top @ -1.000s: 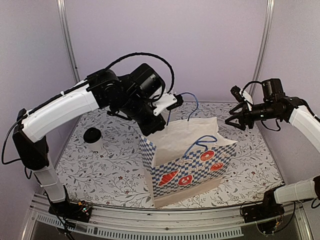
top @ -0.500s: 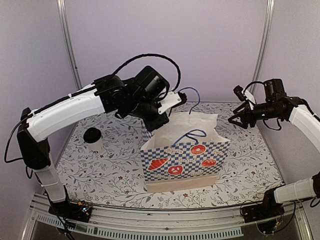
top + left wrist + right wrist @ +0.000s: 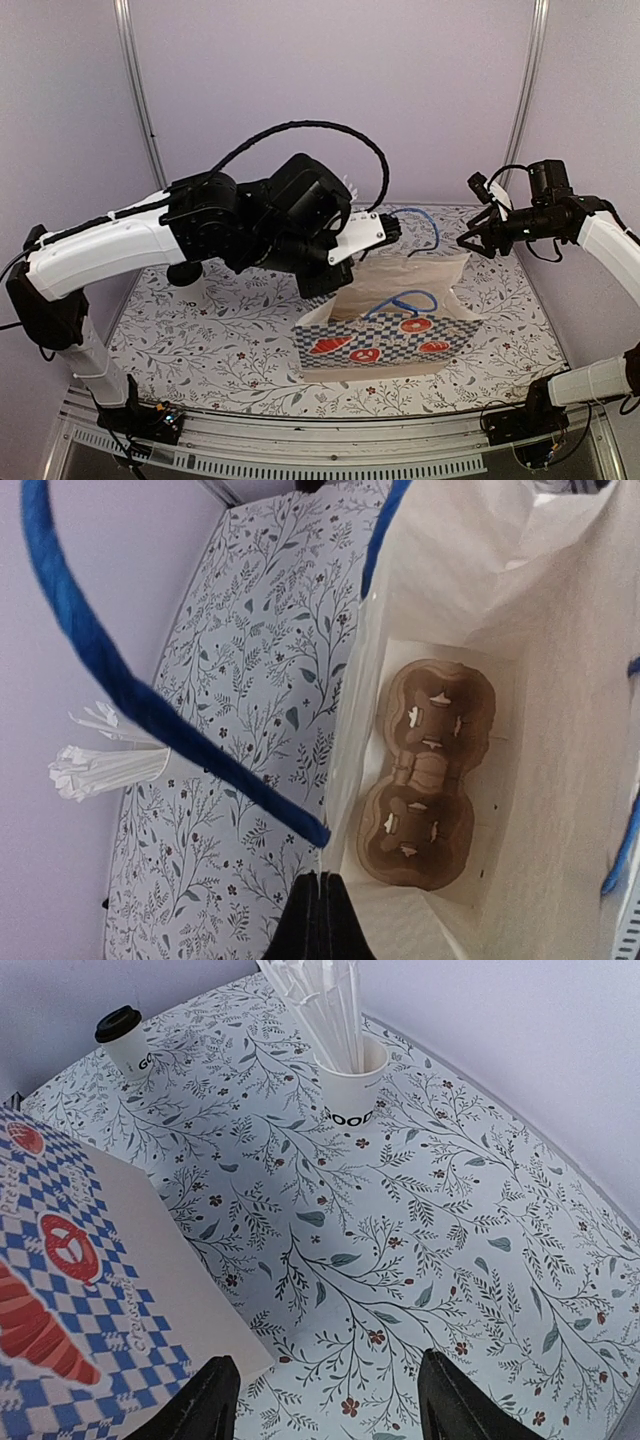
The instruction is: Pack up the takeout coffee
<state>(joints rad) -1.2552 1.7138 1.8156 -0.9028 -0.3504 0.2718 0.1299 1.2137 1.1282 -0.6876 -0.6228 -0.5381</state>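
Observation:
The takeout coffee (image 3: 124,1039), a small white cup with a black lid, stands far back on the table in the right wrist view, clear of both grippers. In the top view my left arm covers only the top edge of its lid. My left gripper (image 3: 322,882) is shut on the thin paper rim of the white paper bag (image 3: 400,342), just below its blue handle (image 3: 150,715). A brown pulp carrier (image 3: 428,780) lies on the bag's floor. My right gripper (image 3: 325,1400) hangs open and empty over the table, to the right of the bag (image 3: 60,1260).
A white cup full of white straws (image 3: 350,1075) stands at the back of the table, a little way from the coffee, and shows in the left wrist view too (image 3: 110,770). The floral table cover (image 3: 220,340) lies all around the bag. Walls close in the back and sides.
My left arm has swung forward and to the right with the bag's rim in its grip. The bag has shifted right and sits lower and wider. The right arm has barely moved.

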